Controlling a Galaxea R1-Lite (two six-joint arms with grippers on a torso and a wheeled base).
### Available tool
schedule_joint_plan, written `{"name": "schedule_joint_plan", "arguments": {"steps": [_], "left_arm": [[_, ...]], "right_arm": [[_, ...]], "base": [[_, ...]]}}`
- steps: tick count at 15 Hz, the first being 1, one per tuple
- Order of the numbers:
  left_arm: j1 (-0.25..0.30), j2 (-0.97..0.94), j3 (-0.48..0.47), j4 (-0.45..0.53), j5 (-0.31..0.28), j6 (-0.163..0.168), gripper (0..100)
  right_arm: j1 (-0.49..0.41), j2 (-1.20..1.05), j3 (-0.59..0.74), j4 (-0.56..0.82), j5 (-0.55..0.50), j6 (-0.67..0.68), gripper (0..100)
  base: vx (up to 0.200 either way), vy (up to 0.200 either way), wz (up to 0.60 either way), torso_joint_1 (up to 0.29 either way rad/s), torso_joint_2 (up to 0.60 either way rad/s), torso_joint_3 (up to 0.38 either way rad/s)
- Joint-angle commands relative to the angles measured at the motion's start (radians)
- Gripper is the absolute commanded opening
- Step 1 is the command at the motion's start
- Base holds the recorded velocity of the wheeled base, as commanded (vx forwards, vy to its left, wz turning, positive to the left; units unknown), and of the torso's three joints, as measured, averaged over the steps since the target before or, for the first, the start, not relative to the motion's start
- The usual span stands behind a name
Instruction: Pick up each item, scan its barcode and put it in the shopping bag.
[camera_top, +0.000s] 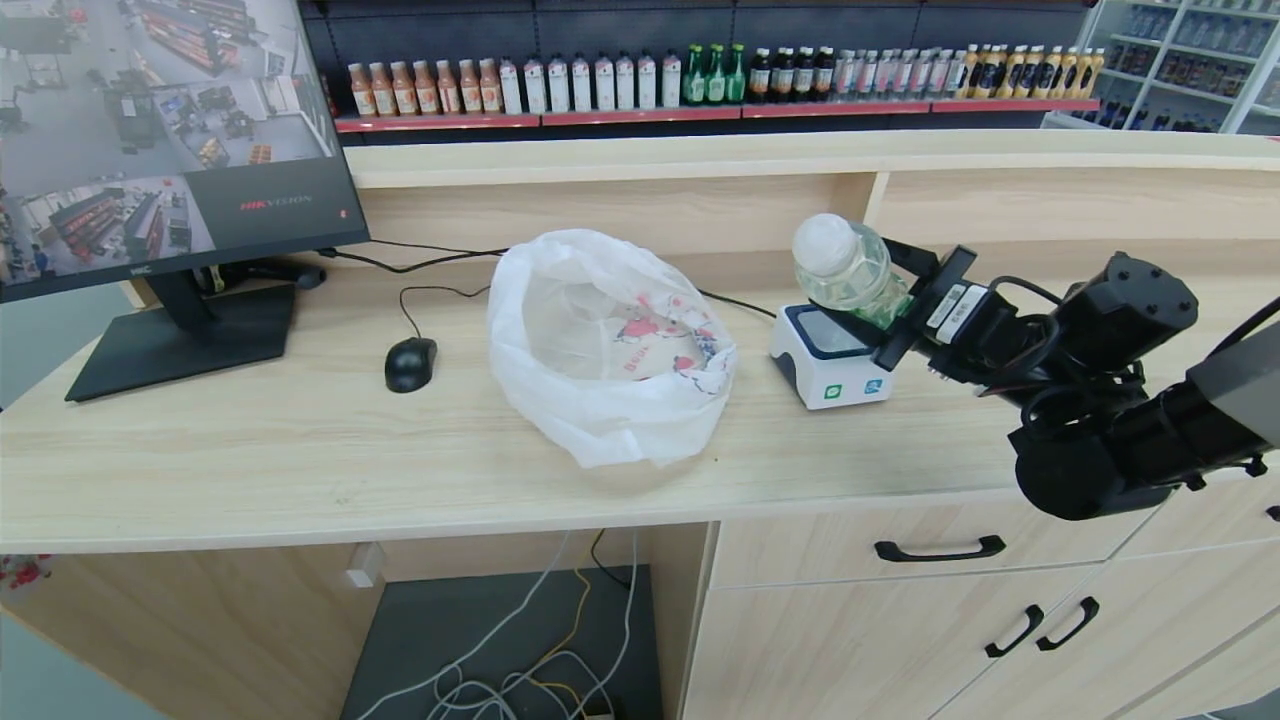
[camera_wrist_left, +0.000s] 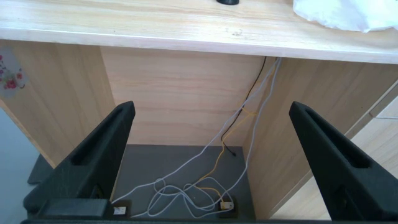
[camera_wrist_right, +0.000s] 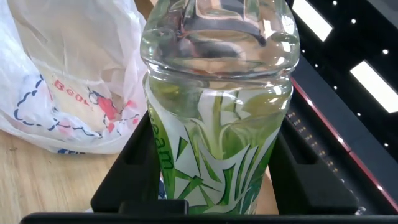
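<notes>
The right hand (camera_top: 885, 300) is closed on a clear plastic bottle (camera_top: 845, 265) with a green-patterned label. Its two black fingers press against the label from opposite sides. The bottle lies tilted in the grip, with its free end pointing away from the wrist. It hangs just above the scanner (camera_top: 825, 360), a small white box with a dark window that sits right of the counter's (camera_top: 250, 450) middle, toward the back edge. Whether the barcode faces the window cannot be made out.

Just beside the scanner, at the middle of the counter, the white shopping bag (camera_top: 610, 345) slumps with its mouth open upward. Farther toward the left end are a black mouse (camera_top: 410, 363) and a monitor (camera_top: 150, 130).

The left hand (camera_wrist_left: 212, 112) hangs in front of the counter's front edge. Its fingers are spread wide and hold nothing, and it faces the open bay where loose cables (camera_wrist_left: 205, 186) lie.

The step in hand looks to be the scan itself, with the bottle lifted and presented but not yet bagged. If the code is not facing the window, a roll of the wrist may be needed. After that, the next move calls for carrying the bottle sideways over the bag's mouth, lowering it inside and opening the fingers. The bag's rim is soft and sagging, so the bottle should pass over it rather than push into it.
</notes>
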Motion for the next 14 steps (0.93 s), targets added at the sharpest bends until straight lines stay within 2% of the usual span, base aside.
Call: {"name": "schedule_joint_plan", "arguments": {"steps": [1, 10, 14], "left_arm": [[0.0, 0.0, 0.0, 0.0, 0.0, -0.001, 100], [0.0, 0.0, 0.0, 0.0, 0.0, -0.001, 100], [0.0, 0.0, 0.0, 0.0, 0.0, -0.001, 100]], "right_arm": [[0.002, -0.002, 0.003, -0.001, 0.0, -0.004, 0], [0.003, 0.003, -0.002, -0.001, -0.009, -0.005, 0], [0.013, -0.036, 0.006, -0.001, -0.047, 0.018, 0]], "base": [[0.0, 0.0, 0.0, 0.0, 0.0, 0.0], [0.0, 0.0, 0.0, 0.0, 0.0, 0.0], [0.0, 0.0, 0.0, 0.0, 0.0, 0.0]]}}
